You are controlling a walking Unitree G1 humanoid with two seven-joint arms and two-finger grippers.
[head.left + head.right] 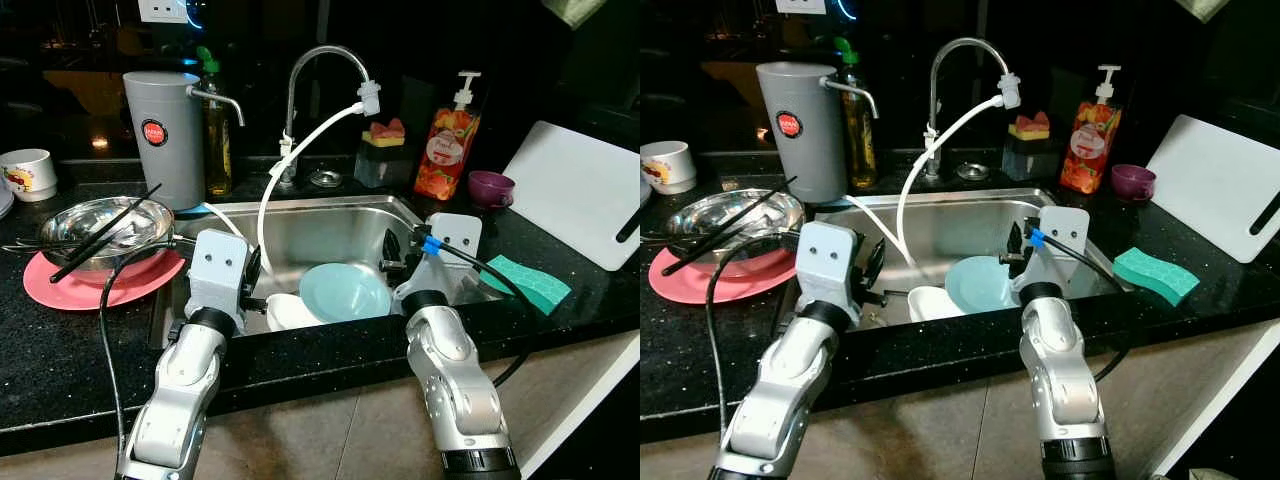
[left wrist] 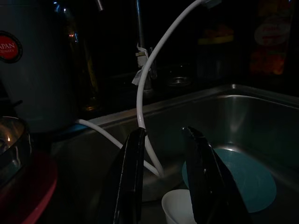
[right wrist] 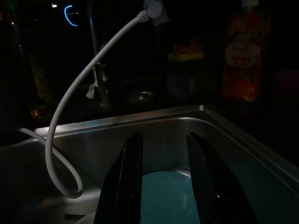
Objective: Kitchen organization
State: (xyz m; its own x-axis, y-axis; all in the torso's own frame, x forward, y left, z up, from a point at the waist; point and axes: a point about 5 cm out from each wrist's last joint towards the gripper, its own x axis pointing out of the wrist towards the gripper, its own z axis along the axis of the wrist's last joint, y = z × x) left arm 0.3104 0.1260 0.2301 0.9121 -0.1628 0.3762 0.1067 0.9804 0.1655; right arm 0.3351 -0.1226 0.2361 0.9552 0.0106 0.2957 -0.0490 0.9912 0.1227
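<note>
A steel sink point(image 1: 330, 232) holds a light blue plate point(image 1: 345, 292) leaning over a white bowl point(image 1: 290, 312). My left gripper point(image 1: 254, 274) hovers at the sink's front left, open and empty, with the white bowl point(image 2: 180, 205) just below its fingers. Over the sink's right side my right gripper point(image 1: 392, 252) is open above the blue plate point(image 3: 163, 193), holding nothing. A white hose point(image 1: 272, 185) runs from the faucet point(image 1: 318, 55) down into the sink. On the left counter a steel bowl point(image 1: 100, 222) with black chopsticks point(image 1: 108, 232) sits on a pink plate point(image 1: 80, 290).
A grey water filter and an oil bottle point(image 1: 216, 130) stand behind the bowl, and a white mug point(image 1: 28, 172) sits far left. To the right are a soap dispenser point(image 1: 447, 150), purple cup point(image 1: 490, 187), white cutting board point(image 1: 580, 190) and green sponge point(image 1: 530, 283).
</note>
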